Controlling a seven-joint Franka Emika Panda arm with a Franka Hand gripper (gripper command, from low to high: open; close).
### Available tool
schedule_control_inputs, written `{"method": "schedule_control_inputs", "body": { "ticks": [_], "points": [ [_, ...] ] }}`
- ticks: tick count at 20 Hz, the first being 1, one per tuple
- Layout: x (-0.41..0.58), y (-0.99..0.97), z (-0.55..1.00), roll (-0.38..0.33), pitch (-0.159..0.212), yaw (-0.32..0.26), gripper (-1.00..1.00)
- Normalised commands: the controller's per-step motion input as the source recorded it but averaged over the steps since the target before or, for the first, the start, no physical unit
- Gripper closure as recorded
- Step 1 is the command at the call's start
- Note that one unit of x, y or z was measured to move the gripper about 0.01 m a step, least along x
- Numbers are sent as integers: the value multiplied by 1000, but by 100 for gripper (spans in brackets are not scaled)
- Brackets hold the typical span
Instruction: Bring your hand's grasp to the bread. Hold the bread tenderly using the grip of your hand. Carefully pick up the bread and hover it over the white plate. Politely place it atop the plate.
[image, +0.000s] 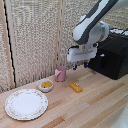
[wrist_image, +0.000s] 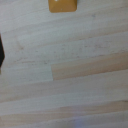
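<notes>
- My wrist view shows only one end of the bread (wrist_image: 62, 5); the frame edge cuts off the rest of the slab.
- That same view is soft and blurred. A dark shape at its border cannot be identified. I see neither fingertip there.
- In the exterior view I locate the hand (image: 80, 65) in the air above the bread (image: 76, 87), not touching it. Blue tips show under the white block; they stand apart.
- The bread lies flat on the wooden table (image: 95, 105), with bare planks on every side of it.
- A pink cup (image: 60, 74) stands behind the bread, toward the exterior view's left, near but clear of it.
- A small white bowl (image: 46, 86) with yellow-orange food sits farther from the bread on that same side, apart from it.
- The white plate (image: 26, 104) rests beyond the bowl, well apart from the bread, near the table's back edge. Its face carries nothing.
- A black box (image: 114, 55) stands behind the bread toward the exterior view's right; the frame edge crops it.
- Open planks run between bread and plate, passing in front of the bowl.
</notes>
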Motion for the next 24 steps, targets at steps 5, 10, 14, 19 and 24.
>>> {"method": "schedule_control_inputs", "body": {
  "ticks": [5,10,14,19,24],
  "points": [
    [2,-2,-446,-10,42,0,-100],
    [65,0,-236,-15,12,1,-100],
    [157,-3,-179,-1,0,5,-100],
    [265,-14,-196,0,0,2,-100],
    [306,0,-194,0,0,10,-100]
  ]
}}
